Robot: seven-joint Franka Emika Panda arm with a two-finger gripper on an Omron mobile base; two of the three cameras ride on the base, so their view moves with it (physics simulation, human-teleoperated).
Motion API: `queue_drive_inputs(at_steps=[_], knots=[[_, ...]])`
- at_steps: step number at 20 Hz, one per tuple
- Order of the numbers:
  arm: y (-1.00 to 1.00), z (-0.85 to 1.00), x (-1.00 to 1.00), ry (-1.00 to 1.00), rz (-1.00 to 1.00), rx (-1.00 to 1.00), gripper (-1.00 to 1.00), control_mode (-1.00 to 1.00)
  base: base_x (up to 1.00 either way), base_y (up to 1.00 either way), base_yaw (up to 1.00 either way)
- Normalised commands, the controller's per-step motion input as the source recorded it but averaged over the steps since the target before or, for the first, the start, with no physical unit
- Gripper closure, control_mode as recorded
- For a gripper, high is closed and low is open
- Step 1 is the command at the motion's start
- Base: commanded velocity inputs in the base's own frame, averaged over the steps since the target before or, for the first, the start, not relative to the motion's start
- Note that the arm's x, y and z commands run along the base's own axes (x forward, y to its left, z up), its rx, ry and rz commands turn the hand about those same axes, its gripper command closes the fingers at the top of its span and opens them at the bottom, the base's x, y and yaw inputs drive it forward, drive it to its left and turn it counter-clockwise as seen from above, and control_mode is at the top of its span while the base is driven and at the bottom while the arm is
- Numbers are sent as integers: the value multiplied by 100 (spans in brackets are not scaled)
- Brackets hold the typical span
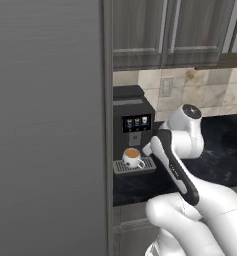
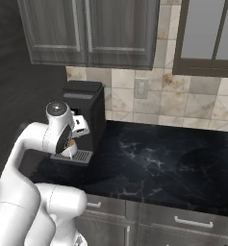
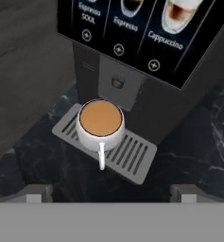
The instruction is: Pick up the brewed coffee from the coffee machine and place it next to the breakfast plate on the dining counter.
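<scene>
Kitchen counter of black marble is facing us, with the coffee machine at its left end.
We are hovering our gripper, fingers spread wide and holding nothing, just short of the brewed coffee sitting on the drip tray; grasping, carrying and placing are all waiting.

I count 1 mug of coffee, 1 coffee machine with 1 drip tray, 3 drink icons on its screen, and 1 wall outlet.
</scene>
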Motion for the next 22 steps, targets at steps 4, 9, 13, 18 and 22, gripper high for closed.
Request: queue_drive_inputs(at_steps=[4, 9, 13, 18, 22], knots=[[0, -49, 0, 2, 0, 0, -100, -100, 0, 0, 0], [0, -31, 0, 5, 0, 0, -100, -100, 0, 0, 0], [0, -18, 0, 5, 0, 2, -100, -100, 0, 0, 0], [0, -19, 1, 5, 0, 4, -100, -100, 0, 0, 0], [0, -24, 8, 4, 0, 4, -100, -100, 0, 0, 0]])
